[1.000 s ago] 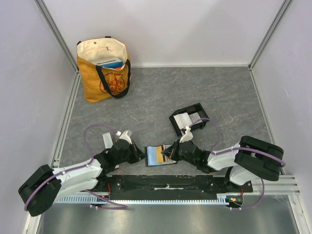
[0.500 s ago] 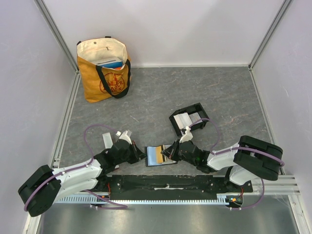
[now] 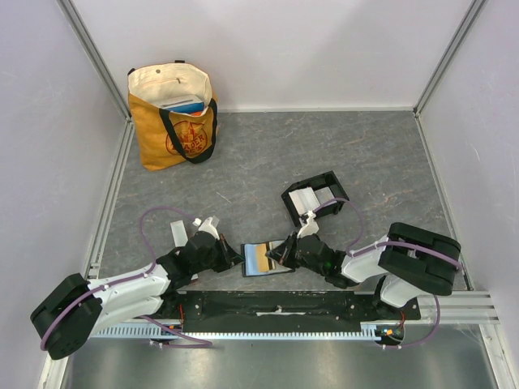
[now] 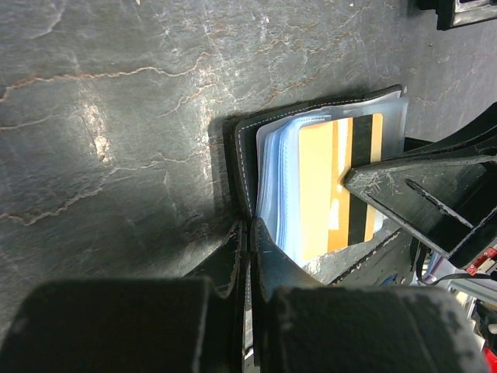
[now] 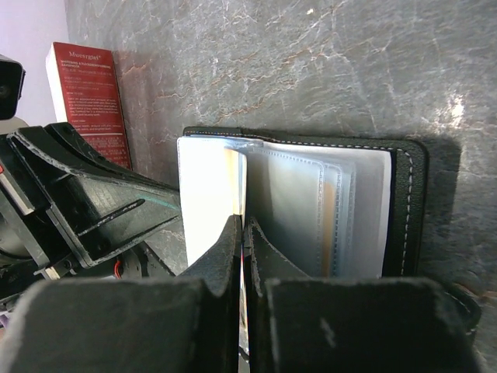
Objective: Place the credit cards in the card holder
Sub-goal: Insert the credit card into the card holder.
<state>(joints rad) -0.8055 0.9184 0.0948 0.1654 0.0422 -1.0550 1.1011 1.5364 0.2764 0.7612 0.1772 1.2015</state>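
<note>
Looking down from above first, I am seeing the black wallet [image 3: 261, 261] lying open on the grey table [image 3: 268, 154]. My left pincer [image 3: 236, 258] is reaching to the wallet's left edge and my right pincer [image 3: 278, 253] is reaching past its right edge to its middle, both clenched tight. An orange card [image 3: 274, 261] is showing inside the wallet, beside a blue-looking patch. The card holder [image 3: 324, 177] is sitting beyond the wallet and to its right, apart from it, with pale cards [image 3: 306, 197] lying inside (which compartment, I cannot tell). A tote bag [image 3: 174, 121] is standing far beyond the wallet, off to its left.

Through my left wrist camera, my fingers are pressing together at the wallet's stitched black edge. Whether any leather is nipped between them I cannot tell. The orange card is resting among clear sleeves [image 4: 279, 186], and a finger of my right pincer is reaching over the card from the wallet's other side.

Through my right wrist camera, my right fingers are sitting shut against the sleeves near the wallet's middle, with a thin orange strip showing just beside them (a page may be caught there, but I cannot tell). A red box [image 5: 87, 89] is lying past the wallet's left side, behind my left pincer.
</note>
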